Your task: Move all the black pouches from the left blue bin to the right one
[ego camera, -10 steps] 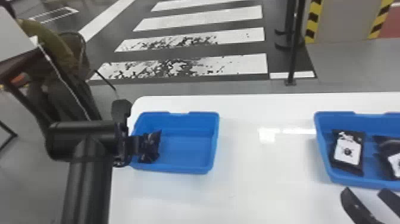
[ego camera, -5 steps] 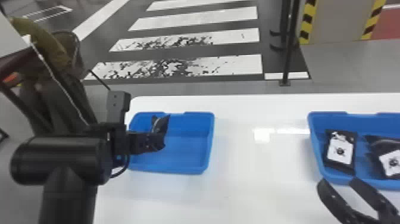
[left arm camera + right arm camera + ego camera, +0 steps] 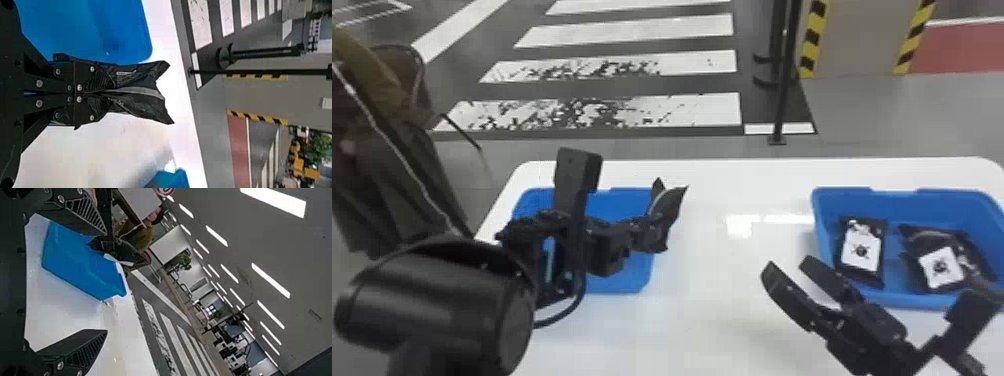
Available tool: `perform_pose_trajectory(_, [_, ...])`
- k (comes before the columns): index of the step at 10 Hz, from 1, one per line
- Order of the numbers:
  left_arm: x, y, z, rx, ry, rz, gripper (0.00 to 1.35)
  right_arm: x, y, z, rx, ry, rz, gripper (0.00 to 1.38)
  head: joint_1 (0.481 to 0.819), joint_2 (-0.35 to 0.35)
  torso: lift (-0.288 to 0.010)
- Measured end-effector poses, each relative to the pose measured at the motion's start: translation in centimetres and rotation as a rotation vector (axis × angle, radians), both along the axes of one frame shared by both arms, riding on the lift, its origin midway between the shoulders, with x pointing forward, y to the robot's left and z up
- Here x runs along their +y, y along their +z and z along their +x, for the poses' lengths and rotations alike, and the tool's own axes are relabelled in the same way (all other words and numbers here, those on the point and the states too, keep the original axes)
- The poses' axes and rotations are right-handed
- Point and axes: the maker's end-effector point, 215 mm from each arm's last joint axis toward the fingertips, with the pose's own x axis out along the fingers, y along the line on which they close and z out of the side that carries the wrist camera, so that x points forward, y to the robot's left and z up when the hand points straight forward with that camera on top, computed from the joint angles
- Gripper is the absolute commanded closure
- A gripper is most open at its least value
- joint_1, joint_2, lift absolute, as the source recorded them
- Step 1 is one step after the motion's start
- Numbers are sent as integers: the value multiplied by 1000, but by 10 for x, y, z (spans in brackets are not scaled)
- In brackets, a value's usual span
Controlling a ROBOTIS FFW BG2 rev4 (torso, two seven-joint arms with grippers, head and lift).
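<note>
And two black pouches, this one (image 3: 861, 250) and its neighbour (image 3: 939, 267), are lying inside the right blue bin (image 3: 902, 299)! Well left of that bin, the left end effector (image 3: 98, 94) is clamping a third pouch (image 3: 143, 92), its delivery remaining, while the right end effector (image 3: 788, 265) is hanging open just in front.

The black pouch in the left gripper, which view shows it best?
The left wrist view: the pouch is close up, pinched between the left gripper's fingers, its creased end sticking out. The head view shows it smaller, over the left bin's right edge. The right wrist view shows it farther off, near that bin.
</note>
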Motion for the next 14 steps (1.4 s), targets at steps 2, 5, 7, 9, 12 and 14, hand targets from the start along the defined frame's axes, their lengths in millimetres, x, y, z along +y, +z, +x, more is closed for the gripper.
perform_pose_trajectory(2, [-63,2,-18,8,-136,-52,1147,2,6,19,-20,7,3,142,695,53,-140])
perform_pose_trajectory(5, [-119,7,-39,14,-265,-96,1148,-2,14,42,-48,5,-7,153,695,-36,-140])
perform_pose_trajectory(7, [-140,11,-48,15,-318,-114,1147,-2,17,51,-56,2,-10,162,695,-60,-140])
perform_pose_trajectory(9, [-156,9,-57,30,-359,-129,1147,-4,17,59,-57,-8,-10,981,695,-87,-140])
perform_pose_trajectory(12, [-162,9,-60,34,-373,-138,1147,-12,22,68,-78,-48,-1,1288,695,-104,-140])
perform_pose_trajectory(14, [-163,13,-58,19,-375,-148,1131,-11,20,65,-71,-50,12,1288,695,-105,-140])
